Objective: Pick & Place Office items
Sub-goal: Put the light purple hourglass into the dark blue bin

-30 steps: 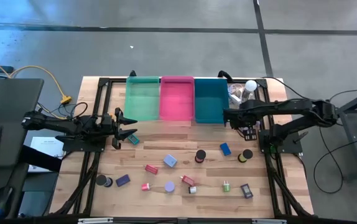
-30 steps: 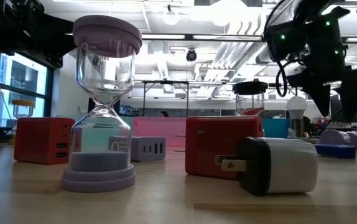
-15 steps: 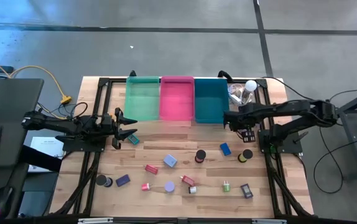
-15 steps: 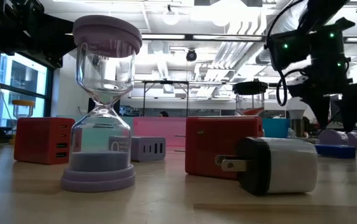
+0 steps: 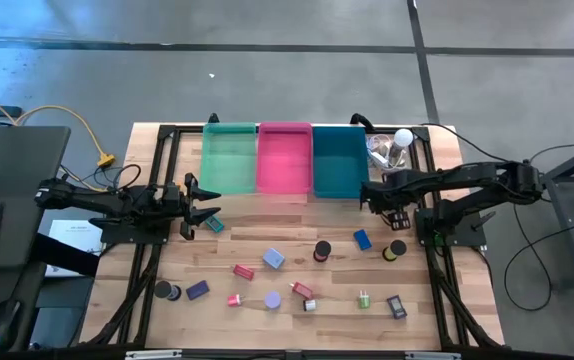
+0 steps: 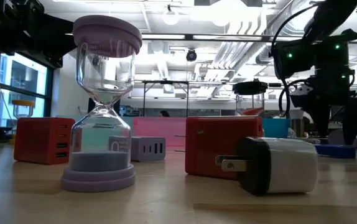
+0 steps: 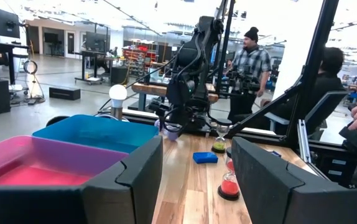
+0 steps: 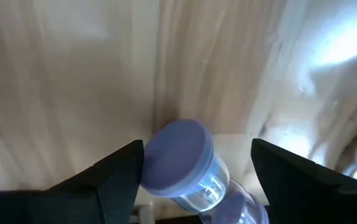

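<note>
High view: a pale wooden worktop (image 5: 297, 312) carries three open bins along its far edge, a green plastic bin (image 5: 228, 158), a pink plastic bin (image 5: 284, 158) and a teal plastic bin (image 5: 337, 160), with a white bulb among clear plastic clutter (image 5: 391, 146) just beside the teal one. The right hand (image 5: 379, 200) hangs near the teal bin's near right corner, above a lavender-capped clear hourglass (image 8: 186, 163) that lies on its side; in the right wrist view its two dark fingers (image 8: 119, 172) stand wide apart on either side of the hourglass cap, not touching it, so nothing is gripped. The left hand (image 5: 204, 213) waits over the worktop's left side, near the green bin, its fingers (image 7: 132, 180) parted about halfway and empty. The office items lie scattered across the worktop's near half: a blue block (image 5: 362, 239), a red block (image 5: 244, 271), a lavender block (image 5: 273, 259), a black-capped hourglass and a dark clip (image 5: 396, 306) among them. In the low view an upright lavender hourglass (image 6: 104, 106) and a black-and-white plug adapter (image 6: 277, 165) stand nearest the camera.
</note>
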Action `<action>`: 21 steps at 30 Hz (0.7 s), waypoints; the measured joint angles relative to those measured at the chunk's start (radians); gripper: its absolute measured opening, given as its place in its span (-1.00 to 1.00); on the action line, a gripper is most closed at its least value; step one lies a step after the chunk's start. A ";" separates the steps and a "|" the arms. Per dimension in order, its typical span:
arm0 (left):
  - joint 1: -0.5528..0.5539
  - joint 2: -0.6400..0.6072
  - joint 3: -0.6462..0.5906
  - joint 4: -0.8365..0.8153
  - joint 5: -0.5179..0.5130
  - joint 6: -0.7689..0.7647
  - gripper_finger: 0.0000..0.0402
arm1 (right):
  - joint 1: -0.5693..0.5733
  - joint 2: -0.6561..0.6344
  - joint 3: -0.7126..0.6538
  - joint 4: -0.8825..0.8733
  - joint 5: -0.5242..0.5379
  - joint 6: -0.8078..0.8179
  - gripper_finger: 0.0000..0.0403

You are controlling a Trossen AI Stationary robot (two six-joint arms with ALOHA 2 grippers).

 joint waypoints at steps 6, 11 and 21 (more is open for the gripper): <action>0.000 0.000 0.000 0.000 0.000 0.000 -0.07 | 0.000 0.000 0.000 -0.039 0.016 -0.015 0.31; 0.000 0.000 0.000 0.000 0.000 0.000 -0.07 | 0.000 0.000 0.000 -0.056 0.014 -0.015 0.25; 0.000 0.000 0.000 0.000 0.000 0.002 -0.07 | 0.000 0.000 0.000 -0.027 0.041 -0.013 0.24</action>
